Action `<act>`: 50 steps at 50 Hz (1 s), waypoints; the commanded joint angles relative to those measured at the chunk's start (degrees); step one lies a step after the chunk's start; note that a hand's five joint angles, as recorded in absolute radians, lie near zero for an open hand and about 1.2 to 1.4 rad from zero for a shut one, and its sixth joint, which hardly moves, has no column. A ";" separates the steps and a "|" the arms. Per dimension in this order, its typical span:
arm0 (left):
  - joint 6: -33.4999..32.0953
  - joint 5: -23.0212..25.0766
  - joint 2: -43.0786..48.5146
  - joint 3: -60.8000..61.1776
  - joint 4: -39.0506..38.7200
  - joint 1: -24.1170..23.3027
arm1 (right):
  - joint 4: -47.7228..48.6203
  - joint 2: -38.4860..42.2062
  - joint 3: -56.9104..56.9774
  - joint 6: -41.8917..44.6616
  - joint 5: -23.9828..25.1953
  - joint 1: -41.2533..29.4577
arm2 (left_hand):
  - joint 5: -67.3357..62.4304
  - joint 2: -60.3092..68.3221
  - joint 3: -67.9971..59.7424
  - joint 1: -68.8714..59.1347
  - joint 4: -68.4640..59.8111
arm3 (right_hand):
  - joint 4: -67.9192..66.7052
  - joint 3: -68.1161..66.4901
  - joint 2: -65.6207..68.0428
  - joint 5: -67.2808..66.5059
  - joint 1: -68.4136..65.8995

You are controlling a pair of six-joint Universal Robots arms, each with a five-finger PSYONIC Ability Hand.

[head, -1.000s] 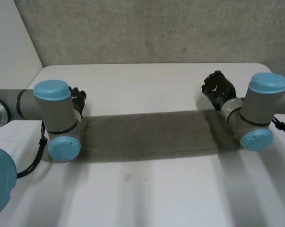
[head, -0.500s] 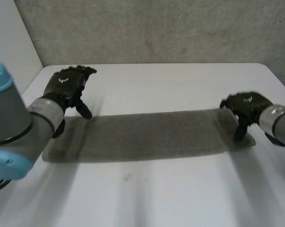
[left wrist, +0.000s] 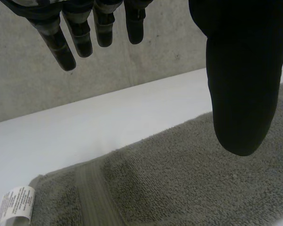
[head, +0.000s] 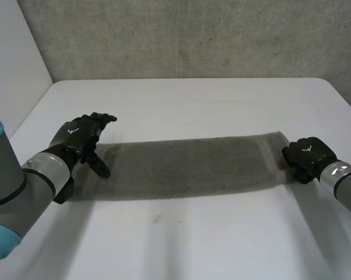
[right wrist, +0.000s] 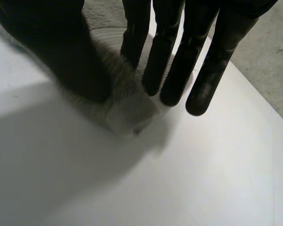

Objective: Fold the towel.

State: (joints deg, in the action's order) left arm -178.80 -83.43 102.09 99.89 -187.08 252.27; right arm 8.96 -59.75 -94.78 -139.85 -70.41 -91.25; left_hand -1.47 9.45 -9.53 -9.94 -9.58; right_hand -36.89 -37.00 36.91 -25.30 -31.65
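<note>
Presently, the flat white table [head: 193,105] carries the grey terry-cloth towel [head: 187,166]. The towel lies as one long, narrow strip, running crosswise between the two arms near the table's middle. No end-to-end fold is visible. The narrowness of the strip suggests a lengthwise fold may already be done, but the layers cannot be confirmed. What appears to remain is to bring one short end over to the other, then flatten the result.

The black left hand [head: 79,140] hovers above the towel's left end, clear of the cloth. Its fingers [left wrist: 61,47] are straight, the thumb is held wide apart, and it holds nothing. The black right hand [head: 306,156] sits at a corner of the towel's right end; it is closing on the cloth.

A flat woven band [left wrist: 94,193] crosses the left end, and a small white care label [left wrist: 14,205] lies at that end's edge.
</note>
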 commanded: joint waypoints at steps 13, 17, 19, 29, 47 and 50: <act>-0.06 -1.20 -2.86 1.18 0.05 0.06 | -2.44 0.42 4.41 15.73 -10.95 12.48 | 1.47 0.55 -0.47 -0.06 -0.42 | -43.11 -43.00 43.09 -44.70 -48.35; -0.06 -1.29 -3.21 1.27 0.05 0.06 | -4.65 -0.37 6.01 18.83 -14.32 14.79 | 1.47 0.55 -0.47 -0.06 -0.42 | -43.11 -43.00 43.09 -44.70 -48.35; -0.06 -1.38 -3.39 1.18 0.05 0.06 | -5.09 -1.16 6.62 19.36 -15.20 14.35 | 1.47 0.55 -0.47 -0.06 -0.42 | -43.11 -43.00 43.09 -44.70 -48.35; -0.06 -1.73 -4.70 1.36 0.13 -0.20 | 0.34 -8.54 6.88 9.88 -14.49 -4.51 | 1.47 0.55 -0.47 -0.06 -0.42 | -43.11 -43.00 43.09 -44.70 -48.35; -0.15 -2.79 -5.50 2.59 -0.04 -0.29 | 8.27 10.86 15.50 9.16 -5.00 -46.46 | 1.47 0.55 -0.47 -0.06 -0.42 | -43.11 -43.00 43.09 -44.70 -48.35; -0.15 -2.79 -5.50 2.68 -0.13 -0.55 | 8.00 11.85 15.59 9.16 -5.00 -47.44 | 1.47 0.55 -0.47 -0.06 -0.42 | -43.11 -43.00 43.09 -44.70 -48.35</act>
State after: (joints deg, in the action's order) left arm -178.92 -86.27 96.56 102.14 -186.99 252.05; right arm 18.33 -52.34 -80.20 -130.77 -75.70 -134.91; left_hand -1.47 9.44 -9.53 -9.94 -9.58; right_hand -68.49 -67.71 67.26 -55.95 -54.47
